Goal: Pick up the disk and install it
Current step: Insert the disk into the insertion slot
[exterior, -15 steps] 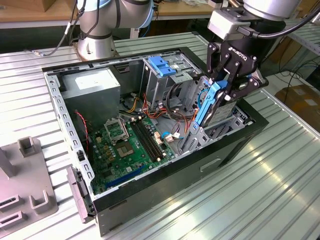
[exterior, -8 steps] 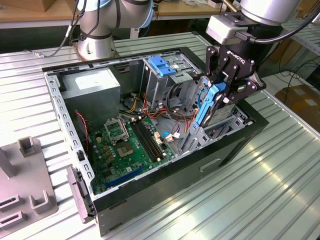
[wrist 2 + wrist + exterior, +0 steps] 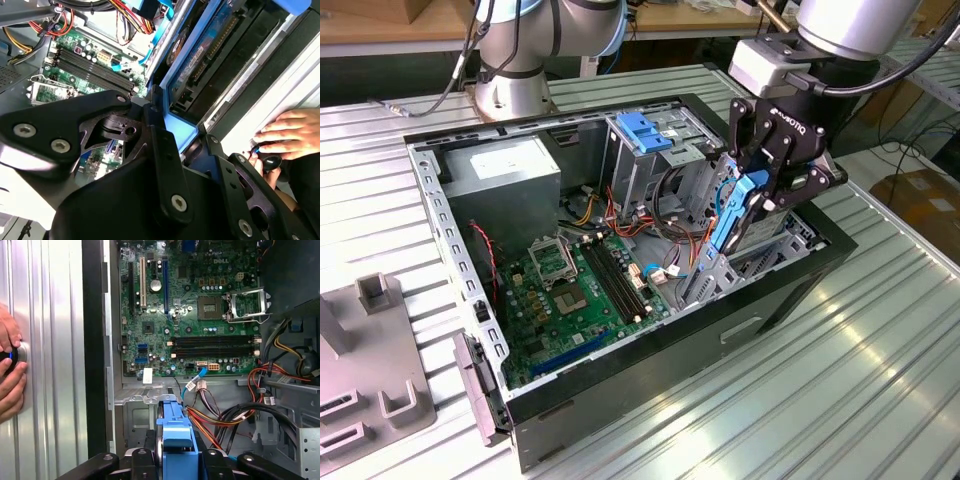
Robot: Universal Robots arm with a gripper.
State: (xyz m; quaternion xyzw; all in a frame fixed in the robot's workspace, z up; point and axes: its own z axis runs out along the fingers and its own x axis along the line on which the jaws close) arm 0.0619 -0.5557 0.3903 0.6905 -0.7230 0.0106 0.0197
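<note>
The disk (image 3: 732,212), on edge in its blue bracket, hangs over the drive bay at the end of the open computer case (image 3: 620,395) on the exterior view's right. My gripper (image 3: 758,192) is shut on it, black fingers (image 3: 790,170) pressed on both sides. In the first wrist view the blue bracket (image 3: 175,432) sticks out between the gripper (image 3: 175,462) fingers above the metal bay floor. In the second wrist view the disk's dark underside (image 3: 210,55) with its connector row runs away from the gripper (image 3: 182,145).
The green motherboard (image 3: 580,290) lies in the case, with a grey power-supply box (image 3: 505,185) and a cage with a blue latch (image 3: 645,130). Loose cables (image 3: 225,415) cross near the bay. A person's hand (image 3: 7,370) rests on the slatted table. A grey fixture (image 3: 370,370) stands at the exterior view's left.
</note>
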